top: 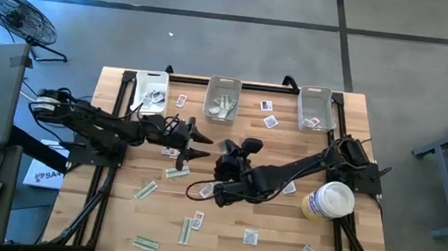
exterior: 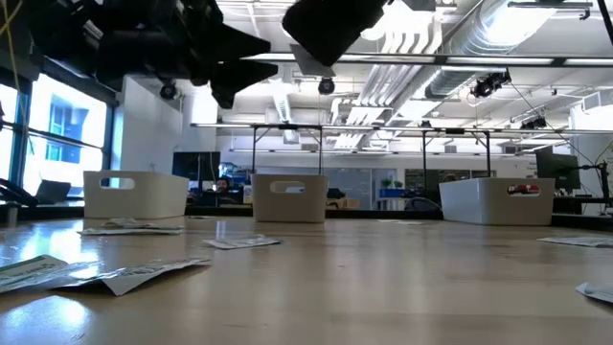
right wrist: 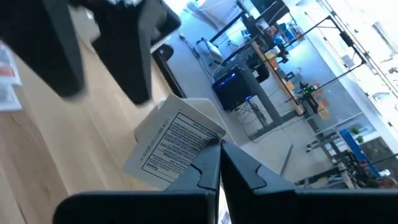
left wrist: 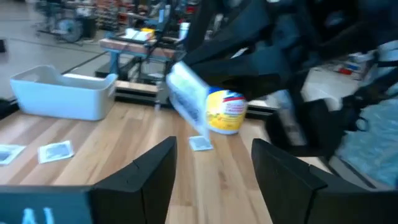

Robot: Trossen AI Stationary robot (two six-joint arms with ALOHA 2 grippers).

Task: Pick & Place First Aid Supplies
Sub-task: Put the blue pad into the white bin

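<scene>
My right gripper (top: 226,160) hovers over the table's middle, shut on a white packet with black print (right wrist: 176,145). The left wrist view also shows that packet (left wrist: 189,99), in the air in front of the white-and-yellow tub (left wrist: 226,112). My left gripper (top: 203,145) is open and empty (left wrist: 214,146), just left of the right one and pointing at it; its dark fingers (right wrist: 134,56) fill the right wrist view. Several more packets lie flat on the wood: white squares (top: 250,237) and pale green strips (top: 146,190). My right gripper pinches the white packet between its two fingers (right wrist: 208,171) at one edge (right wrist: 200,154). The packet is lifted clear of the table and sticks out beyond the fingertips, tilted, toward my left gripper.
Three clear bins stand along the far edge: left (top: 151,92), middle (top: 222,97) and right (top: 316,108), each with packets inside. The round tub (top: 329,202) stands by the right arm. Packets lie near the low camera (exterior: 115,276). The two grippers are close together.
</scene>
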